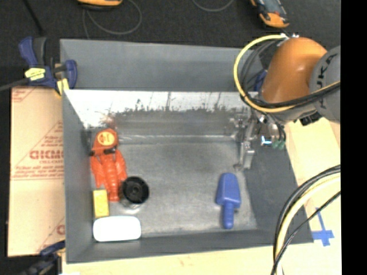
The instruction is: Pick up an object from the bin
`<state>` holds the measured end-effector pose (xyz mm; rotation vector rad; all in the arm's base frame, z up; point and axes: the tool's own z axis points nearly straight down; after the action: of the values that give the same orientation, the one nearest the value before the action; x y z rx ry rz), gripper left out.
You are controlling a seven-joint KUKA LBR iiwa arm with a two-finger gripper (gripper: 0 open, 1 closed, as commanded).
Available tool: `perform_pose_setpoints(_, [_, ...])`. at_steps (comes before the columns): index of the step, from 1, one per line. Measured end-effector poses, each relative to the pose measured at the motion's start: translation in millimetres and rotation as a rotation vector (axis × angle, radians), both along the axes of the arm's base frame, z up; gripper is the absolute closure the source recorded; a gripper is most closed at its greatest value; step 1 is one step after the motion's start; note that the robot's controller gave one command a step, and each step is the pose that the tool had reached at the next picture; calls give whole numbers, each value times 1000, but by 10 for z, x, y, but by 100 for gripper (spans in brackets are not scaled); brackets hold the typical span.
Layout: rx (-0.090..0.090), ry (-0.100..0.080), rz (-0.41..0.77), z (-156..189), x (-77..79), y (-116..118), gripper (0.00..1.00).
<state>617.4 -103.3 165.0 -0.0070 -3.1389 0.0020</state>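
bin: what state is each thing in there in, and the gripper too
orange toy figure: lying flat by the left wall, head toward the back
black cap: lying against the figure's lower side
yellow block: lying flat at the figure's foot
white bar: flat in the front left corner
blue tool: lying flat, alone at the right
gripper: pointing down just behind the blue tool

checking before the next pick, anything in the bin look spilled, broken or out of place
Nothing stands out. The orange toy figure, black round piece, yellow block and white oval lie together at the bin's left; the blue piece lies alone near the claw.
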Motion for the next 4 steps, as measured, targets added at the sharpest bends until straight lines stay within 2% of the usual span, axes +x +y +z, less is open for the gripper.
perform_pose_setpoints(1, [-1,-7,2,51,12,3,0])
perform_pose_setpoints(2, [-1,-11,78,-403,-348,-40,0])
perform_pose_setpoints(3, [1,-2,269,-722,-473,-126,0])
perform_pose_setpoints(4, [-1,-8,474,-829,-940,-40,0])
